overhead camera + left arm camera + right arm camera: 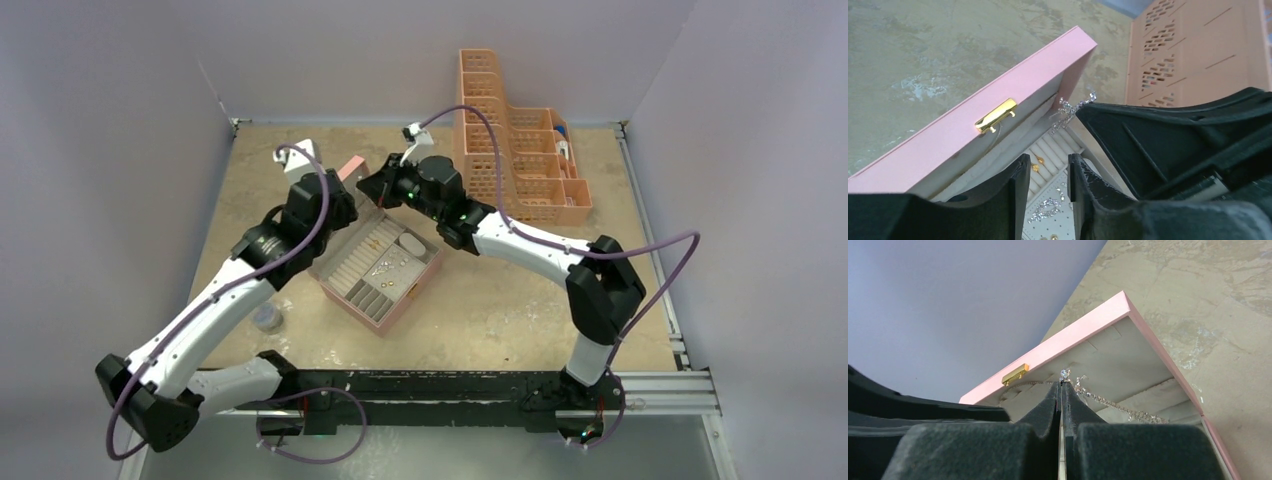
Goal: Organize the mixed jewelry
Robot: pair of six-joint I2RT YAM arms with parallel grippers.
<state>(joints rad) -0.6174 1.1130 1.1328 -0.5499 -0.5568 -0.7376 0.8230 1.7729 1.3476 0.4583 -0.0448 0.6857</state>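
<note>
A mottled tan table (500, 300) enclosed by pale walls holds an open pink box (415, 297) at its centre, with its lid (1013, 80) raised at the 11 o'clock side and a gold clasp (996, 115) on the lid's edge. A salmon perforated organizer (520, 150) stands toward 1 o'clock from the box, and a grey disc (266, 317) lies apart from it at 8 o'clock. Most of the mixed jewelry (385, 262) lies in the box's cream trays: small gold and silvery pieces are scattered near the middle, among them a gold stud (1037, 163) on the ring rolls and a glittering silvery cluster (1045, 207) below it. The right gripper (1061, 386) reaches in from 4 o'clock and hovers just under the lid. Its jaws are pressed together on a silver chain (1108, 403), whose sparkling end pokes out above the fingertips while the rest trails off toward 4 o'clock across the lid's lining. The left gripper (1049, 162) hangs over the box from between 7 and 8 o'clock with its jaws partly apart and nothing between them. The right gripper's tip is just beside it at 2 o'clock.
</note>
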